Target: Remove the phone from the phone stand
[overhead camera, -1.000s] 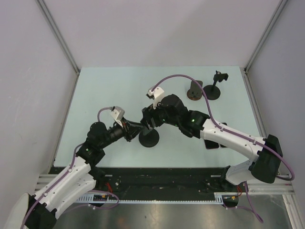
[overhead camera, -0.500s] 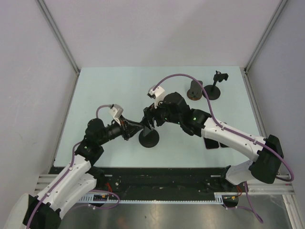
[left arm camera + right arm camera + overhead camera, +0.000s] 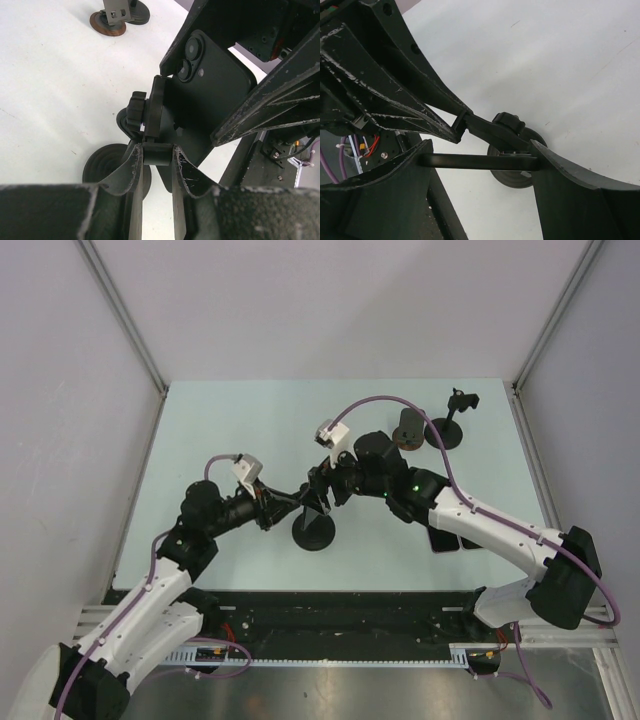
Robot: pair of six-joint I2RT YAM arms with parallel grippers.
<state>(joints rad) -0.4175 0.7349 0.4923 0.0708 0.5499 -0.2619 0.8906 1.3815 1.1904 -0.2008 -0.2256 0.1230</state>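
The black phone (image 3: 215,85), its two camera lenses showing, sits tilted against the clamp head of the black phone stand (image 3: 156,107). My left gripper (image 3: 157,156) is shut on the stand's small bracket, well above the round base (image 3: 102,164). In the right wrist view the phone (image 3: 477,161) is edge-on, and my right gripper (image 3: 481,161) is shut across its width. From above, both grippers meet over the stand base (image 3: 313,533): the left gripper (image 3: 288,502) from the left, the right gripper (image 3: 326,490) from the right. The phone is mostly hidden there.
A second small black stand (image 3: 455,422) and a brown round-based holder (image 3: 408,430) stand at the far right of the table. A dark flat object (image 3: 445,539) lies partly under my right arm. The table (image 3: 220,430) is walled on three sides.
Both grippers have shifted slightly to the right and away from me, still gripping. The stand's round base has stayed in place.
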